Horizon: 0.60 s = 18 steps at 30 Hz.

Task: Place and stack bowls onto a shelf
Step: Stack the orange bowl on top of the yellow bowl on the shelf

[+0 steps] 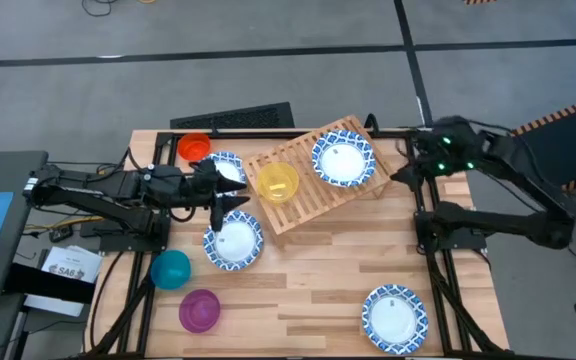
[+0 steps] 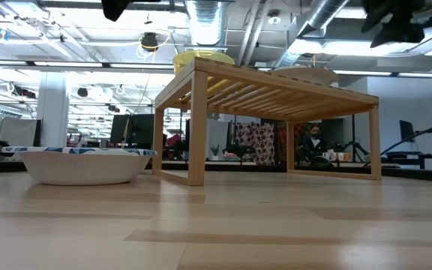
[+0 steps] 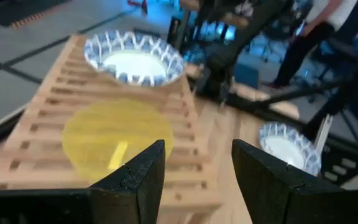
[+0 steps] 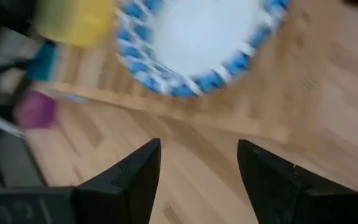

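Tabletop (image 1: 308, 290) of pale planks carries your slatted shelf (image 1: 303, 205) — grey floor all around. Both your left gripper (image 1: 226, 190) and right gripper (image 1: 400, 176) hang spread, holding nothing.

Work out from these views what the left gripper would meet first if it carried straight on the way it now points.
Probably the yellow bowl on the shelf: the open left gripper points at it, though depth is unclear.
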Each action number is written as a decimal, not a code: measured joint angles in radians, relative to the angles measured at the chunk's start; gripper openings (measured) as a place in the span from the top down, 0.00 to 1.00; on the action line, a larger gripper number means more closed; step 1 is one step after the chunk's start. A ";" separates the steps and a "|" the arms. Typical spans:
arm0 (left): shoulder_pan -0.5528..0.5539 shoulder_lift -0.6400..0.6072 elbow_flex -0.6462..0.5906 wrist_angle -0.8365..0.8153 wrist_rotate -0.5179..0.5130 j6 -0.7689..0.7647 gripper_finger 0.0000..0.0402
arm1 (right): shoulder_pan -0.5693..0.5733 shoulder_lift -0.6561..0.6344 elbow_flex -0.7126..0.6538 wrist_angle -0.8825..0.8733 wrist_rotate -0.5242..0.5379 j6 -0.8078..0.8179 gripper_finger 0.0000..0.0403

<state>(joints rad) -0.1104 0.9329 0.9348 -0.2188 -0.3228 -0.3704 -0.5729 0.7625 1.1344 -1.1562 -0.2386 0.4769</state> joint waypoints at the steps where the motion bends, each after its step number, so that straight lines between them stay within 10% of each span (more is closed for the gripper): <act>1: 0.000 0.000 0.000 0.025 0.000 -0.001 0.57 | 0.024 -0.043 -0.029 0.052 0.001 0.019 0.41; 10: 0.000 0.000 0.001 0.204 -0.026 0.046 0.57 | 0.197 -0.298 -0.312 0.739 0.008 0.175 0.41; 18: 0.000 0.000 0.001 0.231 -0.050 0.055 0.57 | 0.245 -0.282 -0.327 0.852 0.031 0.101 0.41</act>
<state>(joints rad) -0.1104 0.9329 0.9360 0.0121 -0.3729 -0.3153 -0.3279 0.4808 0.8074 -0.3038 -0.2073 0.5783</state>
